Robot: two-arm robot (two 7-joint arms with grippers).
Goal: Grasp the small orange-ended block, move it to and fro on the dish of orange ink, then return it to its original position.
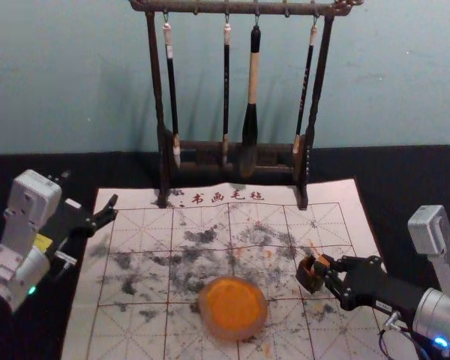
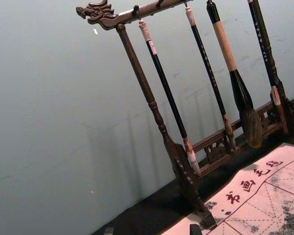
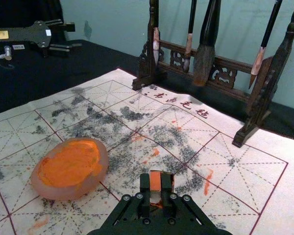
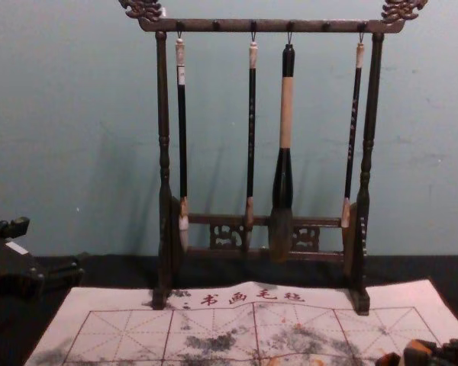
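Observation:
In the head view my right gripper [image 1: 328, 273] is at the small block [image 1: 322, 262], right of the orange ink dish [image 1: 232, 308]. A dark, box-like piece [image 1: 309, 277] with orange on its edges is at its fingertips. The right wrist view shows the right gripper [image 3: 156, 190] shut on the block [image 3: 156, 181], its orange end between the fingers, with the ink dish [image 3: 71, 169] apart from it. My left gripper [image 1: 92, 234] stands open and idle over the mat's left edge; its fingertips show at the bottom of the left wrist view [image 2: 152, 230]. The block's underside is hidden.
A dark wooden rack [image 1: 313, 105] with several hanging brushes stands behind the ink-stained mat [image 1: 142, 225]. The large brush [image 4: 282, 179] hangs low near the rack's middle. Black cloth [image 1: 405, 176] surrounds the mat, with a wall behind.

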